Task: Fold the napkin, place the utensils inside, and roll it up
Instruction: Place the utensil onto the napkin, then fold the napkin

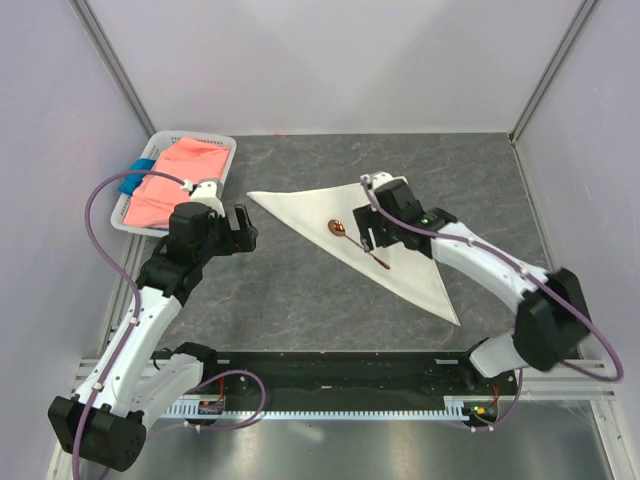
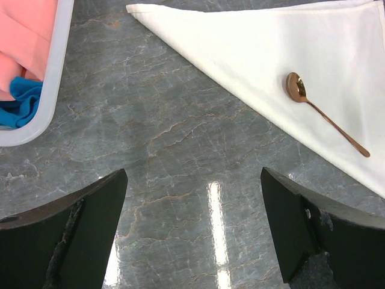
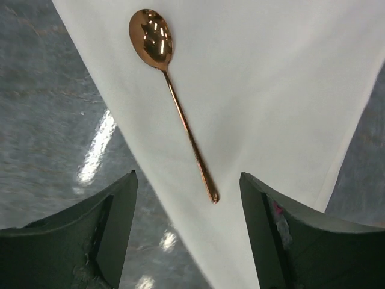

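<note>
The off-white napkin [image 1: 415,275] lies on the table folded into a triangle, its long edge running from upper left to lower right. A copper spoon [image 1: 338,228] rests on it near that edge, bowl toward the upper left. My right gripper [image 1: 372,240] hovers open over the handle end, nothing between its fingers. In the right wrist view the spoon [image 3: 180,117] lies loose on the napkin [image 3: 258,90], ahead of the gripper [image 3: 187,176]. My left gripper [image 1: 243,228] is open over bare table left of the napkin [image 2: 313,54]; the spoon [image 2: 325,120] shows beyond the gripper [image 2: 194,174].
A white basket [image 1: 225,150] stands at the back left with a salmon-pink cloth [image 1: 175,175] and a blue cloth [image 1: 135,175] in it. Its rim [image 2: 54,72] is close to the left gripper. Grey walls enclose the dark marbled table.
</note>
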{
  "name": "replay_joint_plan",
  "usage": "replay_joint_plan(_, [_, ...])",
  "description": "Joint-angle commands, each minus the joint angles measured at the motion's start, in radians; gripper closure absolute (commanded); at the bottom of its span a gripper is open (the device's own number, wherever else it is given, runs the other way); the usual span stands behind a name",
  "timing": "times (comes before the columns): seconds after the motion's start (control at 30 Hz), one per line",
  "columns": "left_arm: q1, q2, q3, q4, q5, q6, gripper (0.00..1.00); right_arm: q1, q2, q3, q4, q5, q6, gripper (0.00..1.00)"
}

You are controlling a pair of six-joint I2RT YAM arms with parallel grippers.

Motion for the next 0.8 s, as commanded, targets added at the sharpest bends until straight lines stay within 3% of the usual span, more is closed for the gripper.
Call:
replay_joint_plan(0.0, [0.0,-0.007,0.006,0.023,0.02,0.003,0.0,-0.005,-0.197,-0.162,-0.107,0.077,0.444,0.22])
replay_joint_plan(0.03, [0.0,-0.007,0.006,0.023,0.028,0.0,0.0,-0.008,-0.272,-0.252,-0.116,0.072,0.573,0.2])
replay_joint_plan(0.2, [0.0,-0.009,0.006,0.021,0.043,-0.003,0.0,-0.083,-0.546,-0.509,-0.171,0.024,0.8,0.19])
replay_joint_plan(0.4, [-0.001,-0.015,0.004,0.024,0.066,-0.006,0.0,-0.241,-0.794,-0.625,-0.306,0.055,0.947,0.37])
replay_joint_plan(0.5, [-0.001,-0.02,0.003,0.023,0.074,-0.008,0.0,-0.32,-0.825,-0.629,-0.36,0.051,0.975,0.42])
replay_joint_plan(0.77, [-0.001,-0.02,0.004,0.026,0.079,-0.008,0.0,-0.448,-0.819,-0.651,-0.463,0.011,1.092,0.38])
